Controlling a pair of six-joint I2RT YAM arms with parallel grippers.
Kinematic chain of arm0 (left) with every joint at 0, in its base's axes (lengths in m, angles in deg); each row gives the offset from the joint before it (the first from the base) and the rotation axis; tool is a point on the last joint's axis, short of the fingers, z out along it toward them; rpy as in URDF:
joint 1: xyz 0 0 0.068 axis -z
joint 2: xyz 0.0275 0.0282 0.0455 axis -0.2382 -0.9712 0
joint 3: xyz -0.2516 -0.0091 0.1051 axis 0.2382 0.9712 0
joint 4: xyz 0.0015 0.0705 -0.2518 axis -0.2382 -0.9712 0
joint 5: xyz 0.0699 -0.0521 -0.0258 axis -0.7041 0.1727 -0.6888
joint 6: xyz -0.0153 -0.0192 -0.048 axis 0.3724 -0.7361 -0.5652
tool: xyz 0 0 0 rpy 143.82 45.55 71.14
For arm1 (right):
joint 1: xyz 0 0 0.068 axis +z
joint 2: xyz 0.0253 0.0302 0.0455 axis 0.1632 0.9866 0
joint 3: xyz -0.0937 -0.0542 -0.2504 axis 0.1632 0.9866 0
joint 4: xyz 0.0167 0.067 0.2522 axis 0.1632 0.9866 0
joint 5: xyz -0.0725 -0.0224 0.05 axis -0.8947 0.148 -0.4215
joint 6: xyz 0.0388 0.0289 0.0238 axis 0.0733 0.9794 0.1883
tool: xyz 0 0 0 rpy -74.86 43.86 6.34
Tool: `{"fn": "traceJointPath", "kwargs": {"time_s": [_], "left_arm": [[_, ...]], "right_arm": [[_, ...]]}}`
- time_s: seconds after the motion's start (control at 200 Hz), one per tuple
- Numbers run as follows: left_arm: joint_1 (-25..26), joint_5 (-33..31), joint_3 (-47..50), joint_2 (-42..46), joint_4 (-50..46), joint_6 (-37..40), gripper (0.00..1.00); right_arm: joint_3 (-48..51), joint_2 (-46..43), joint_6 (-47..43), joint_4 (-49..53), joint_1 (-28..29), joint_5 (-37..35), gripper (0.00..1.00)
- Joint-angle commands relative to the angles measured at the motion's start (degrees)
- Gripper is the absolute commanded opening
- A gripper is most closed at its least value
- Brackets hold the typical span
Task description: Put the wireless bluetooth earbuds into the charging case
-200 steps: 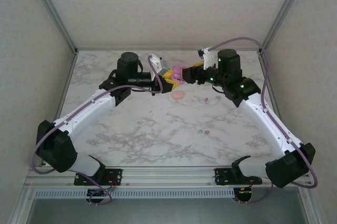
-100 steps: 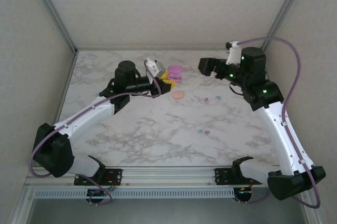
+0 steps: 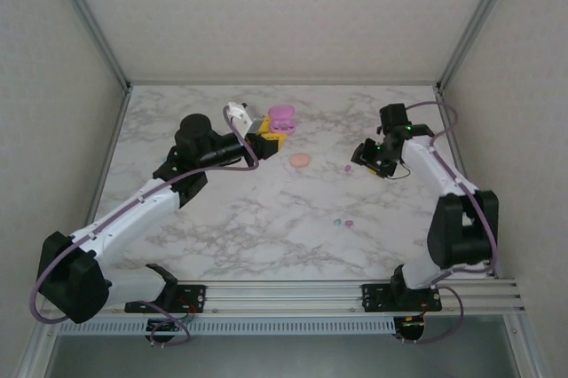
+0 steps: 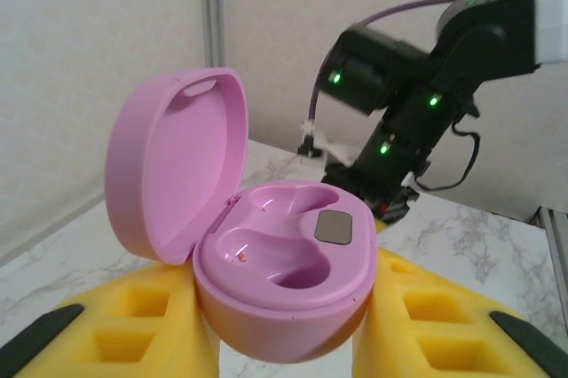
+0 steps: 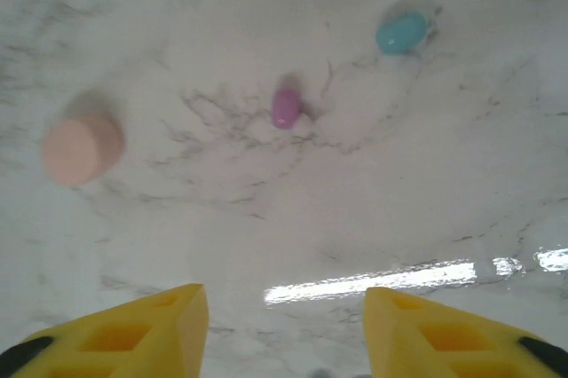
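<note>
My left gripper [image 3: 275, 132] [image 4: 284, 342] is shut on an open pink charging case [image 3: 283, 115] [image 4: 284, 258], held above the back of the table. Its lid stands up at the back and both wells are empty. My right gripper [image 3: 363, 158] [image 5: 284, 329] hangs low over the table at the right, its yellow fingers [image 5: 133, 334] apart with nothing between them. Just ahead of it lie a purple earbud [image 5: 286, 106] [image 3: 347, 168] and a teal earbud [image 5: 401, 32]. Two more earbuds, teal [image 3: 337, 219] and purple [image 3: 349, 222], lie nearer the front.
A closed peach case [image 3: 300, 160] [image 5: 82, 148] lies on the marble table [image 3: 266, 218] between the two grippers. The right arm [image 4: 399, 121] shows behind the pink case in the left wrist view. Walls close in the table at the back and sides.
My right arm has left the pink case, swung right and come down over the earbuds on the table. My left arm has drawn back to the left, still holding the case.
</note>
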Motion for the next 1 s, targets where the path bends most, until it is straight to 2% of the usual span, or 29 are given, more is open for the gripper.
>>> {"fn": "traceJointPath", "kwargs": {"time_s": [0.0,0.115,0.17,0.31,0.466,0.991], "left_arm": [[0.5,-1.0,0.8,1.3,1.6,-1.0,0.32],[0.5,-1.1,0.8,1.3,1.8,-0.9,0.32],[0.5,-1.3,0.8,1.3,1.7,-0.8,0.32],[0.5,-1.6,0.8,1.5,1.2,-0.3,0.32],[0.6,-1.6,0.8,1.5,0.7,0.1,0.32],[0.5,-1.7,0.3,1.0,0.2,0.1,0.32]], "right_arm": [[-4.8,6.3,-1.4,3.3,2.4,-2.8,0.46],[-9.6,12.8,-3.9,5.9,4.0,-6.2,0.44],[-11.9,15.7,-4.5,6.8,4.2,-7.0,0.39],[-16.0,20.5,-4.8,7.5,4.5,-8.5,0.38],[-19.2,24.4,-5.4,8.4,4.9,-11.0,0.37],[-25.2,31.6,-8.4,10.3,5.1,-9.9,0.34]]}}
